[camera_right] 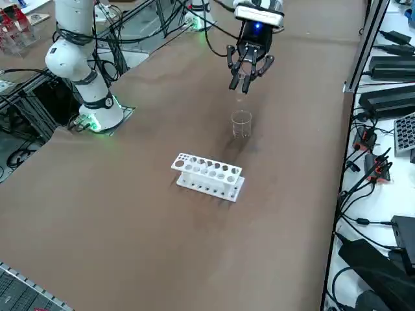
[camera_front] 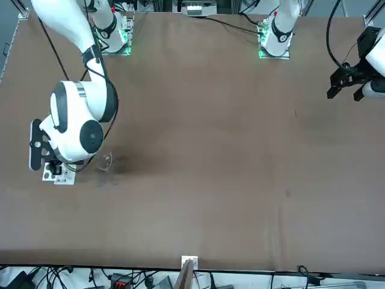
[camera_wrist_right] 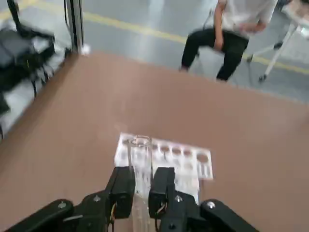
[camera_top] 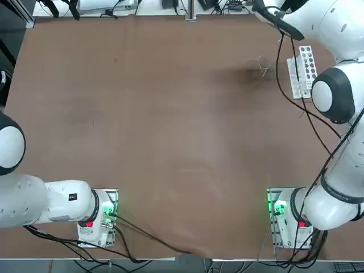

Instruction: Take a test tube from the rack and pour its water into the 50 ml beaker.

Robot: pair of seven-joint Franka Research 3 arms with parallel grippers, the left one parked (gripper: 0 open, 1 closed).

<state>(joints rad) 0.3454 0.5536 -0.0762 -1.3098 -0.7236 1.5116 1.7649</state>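
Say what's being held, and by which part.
The right gripper, above the table, holds the test tube by its side, jaws below the open rim.

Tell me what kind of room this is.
Probably a robotics lab: a robot's gripper over a big table, a glass beaker, and cabled electronics alongside.

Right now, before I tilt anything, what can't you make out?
- Water in the tube held by the right gripper: too faint, right wrist view.
- Tube's lower end: cut off by the edge, right wrist view.
- Much of the rack: behind the hand, front view.
- Beaker markings: too small, right side view.
- Person's head: cut off by the edge, right wrist view.
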